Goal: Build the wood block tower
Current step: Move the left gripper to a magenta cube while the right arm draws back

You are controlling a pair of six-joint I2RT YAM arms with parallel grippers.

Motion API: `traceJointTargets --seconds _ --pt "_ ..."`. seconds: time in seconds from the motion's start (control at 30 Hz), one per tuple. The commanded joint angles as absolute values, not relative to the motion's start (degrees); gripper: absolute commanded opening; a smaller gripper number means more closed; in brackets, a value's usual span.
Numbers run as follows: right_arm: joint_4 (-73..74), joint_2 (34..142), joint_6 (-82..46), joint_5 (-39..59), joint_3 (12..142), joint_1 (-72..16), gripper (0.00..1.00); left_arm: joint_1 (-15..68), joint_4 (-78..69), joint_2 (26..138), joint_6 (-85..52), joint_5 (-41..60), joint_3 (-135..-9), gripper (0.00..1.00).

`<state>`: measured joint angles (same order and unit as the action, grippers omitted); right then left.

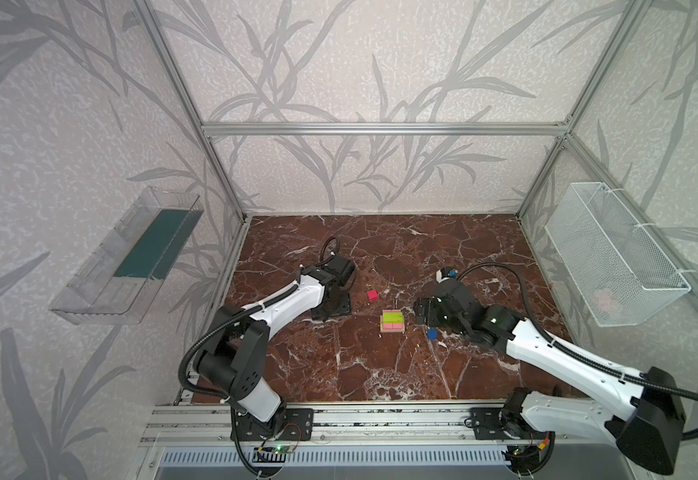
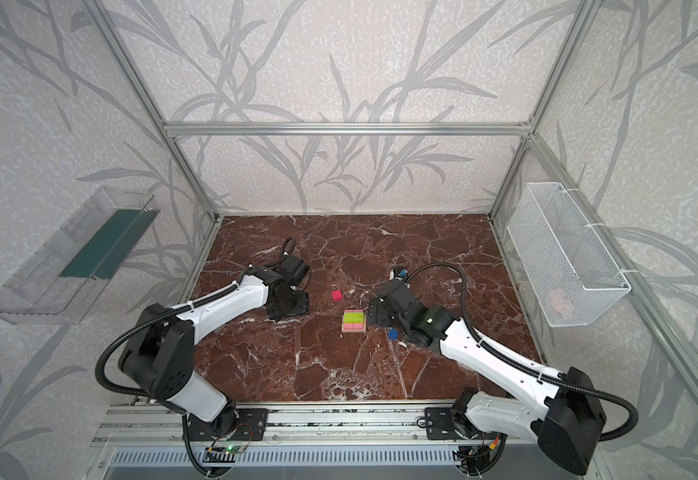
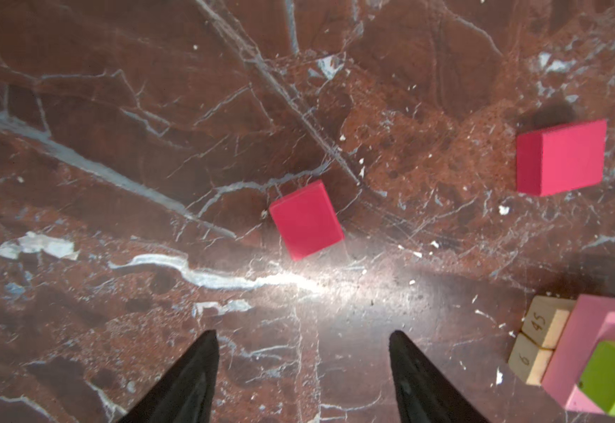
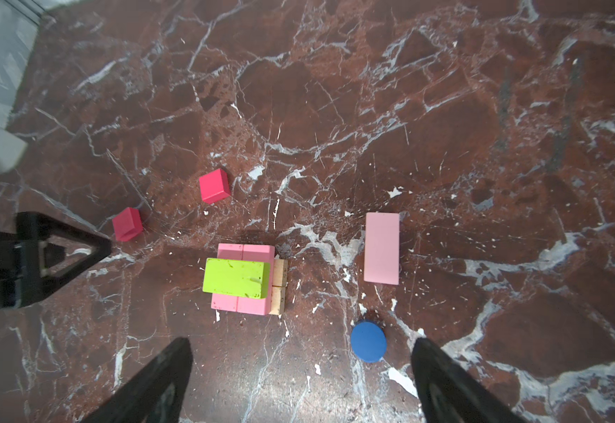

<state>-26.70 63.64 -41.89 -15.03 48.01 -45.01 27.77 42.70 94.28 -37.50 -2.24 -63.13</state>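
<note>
Tower mid-table; marble table bare from it to the near rail and along the far edge. Left side: one red cube just ahead of the spread left gripper, second red cube apart, gap between passable; right side: loose pink bar and blue disc lie apart from the tower, bare lane between, disc by one finger of the wide-spread right gripper.
</note>
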Motion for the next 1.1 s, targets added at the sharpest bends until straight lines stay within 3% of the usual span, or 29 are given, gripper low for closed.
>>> traceJointTargets --seconds 0.0,0.33,1.07 --pt "-25.1 59.57 -41.19 -14.41 46.35 -44.18 0.93 27.2 43.27 96.71 -39.41 -1.09 -65.71 0.73" --pt "-25.25 54.76 -40.38 -13.62 43.95 -42.15 0.92 25.73 43.08 100.3 -42.73 -1.85 -66.35 0.72" --pt "-23.99 54.01 -40.52 -11.69 42.12 -41.0 0.92 23.16 38.92 105.46 -44.38 -0.91 -66.45 0.5"
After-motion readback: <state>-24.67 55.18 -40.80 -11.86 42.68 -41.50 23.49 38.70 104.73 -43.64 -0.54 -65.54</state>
